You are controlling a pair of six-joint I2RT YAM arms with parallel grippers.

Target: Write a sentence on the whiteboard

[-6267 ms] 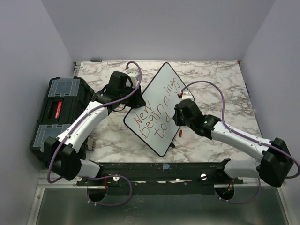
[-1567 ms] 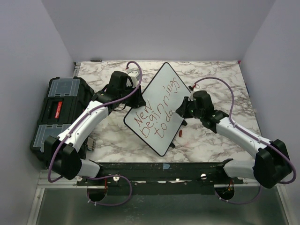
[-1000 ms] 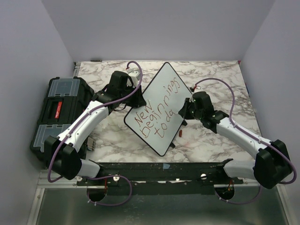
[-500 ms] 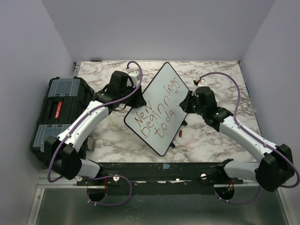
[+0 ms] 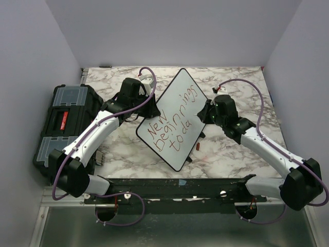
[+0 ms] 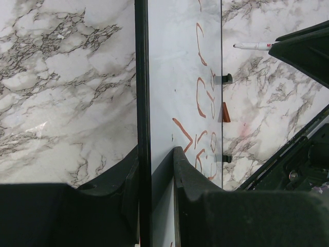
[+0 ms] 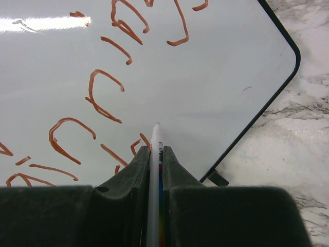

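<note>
We see the whiteboard at the middle of the marble tabletop, turned so that one corner points at the arm bases. The sentence runs across it in red, in three lines: "New", "Beginnings" and "toda". The left gripper is clamped on the board's far-left edge, one finger on each side of the black frame. The right gripper is closed around a white marker at the board's right corner. The marker's tip points at the white surface just past the last red letter. We cannot tell whether the tip touches the board. A black toolbox stands at the left edge of the tabletop, beside the left arm. A small red piece lies on the marble near the board's lower-right edge.
</note>
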